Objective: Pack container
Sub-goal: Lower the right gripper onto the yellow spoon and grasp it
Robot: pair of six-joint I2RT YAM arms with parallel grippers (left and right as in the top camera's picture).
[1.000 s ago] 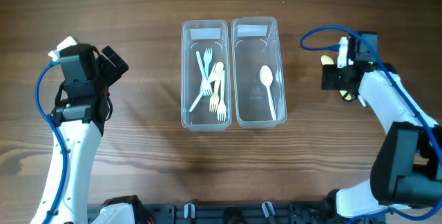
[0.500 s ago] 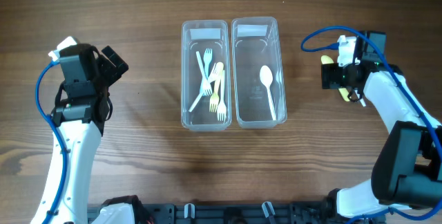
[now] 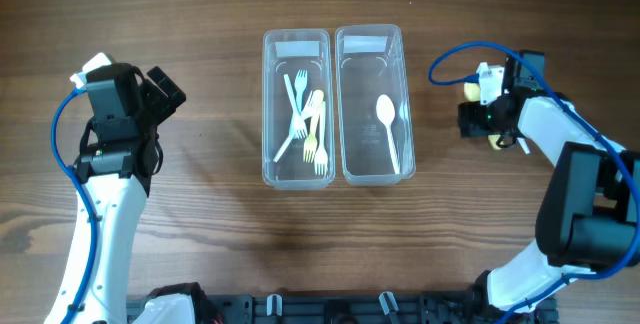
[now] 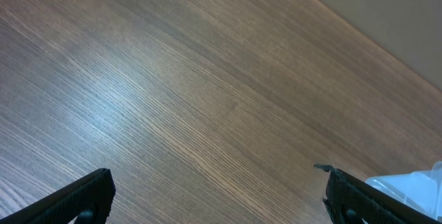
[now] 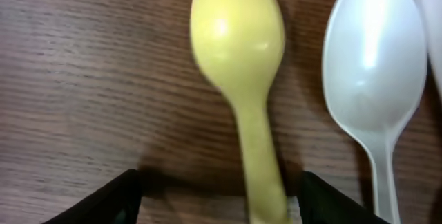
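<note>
Two clear containers stand side by side at the table's middle. The left container [image 3: 296, 39] holds several white and yellow forks [image 3: 308, 124]. The right container [image 3: 368, 36] holds one white spoon [image 3: 390, 124]. A yellow spoon [image 5: 238, 37] lies on the table to the right, with another white spoon [image 5: 376, 51] beside it. My right gripper [image 5: 219, 200] is open and low, its fingers on either side of the yellow spoon's handle; it also shows in the overhead view [image 3: 478, 119]. My left gripper [image 4: 217, 196] [image 3: 165, 89] is open and empty over bare wood, far left of the containers.
A corner of the left container [image 4: 414, 182] shows at the lower right of the left wrist view. A blue cable [image 3: 455, 54] loops beside the right wrist. The table's far edge [image 4: 359, 30] crosses the left wrist view's upper right.
My right gripper has shifted slightly left and turned over the yellow spoon. The left arm and the containers have not moved.
</note>
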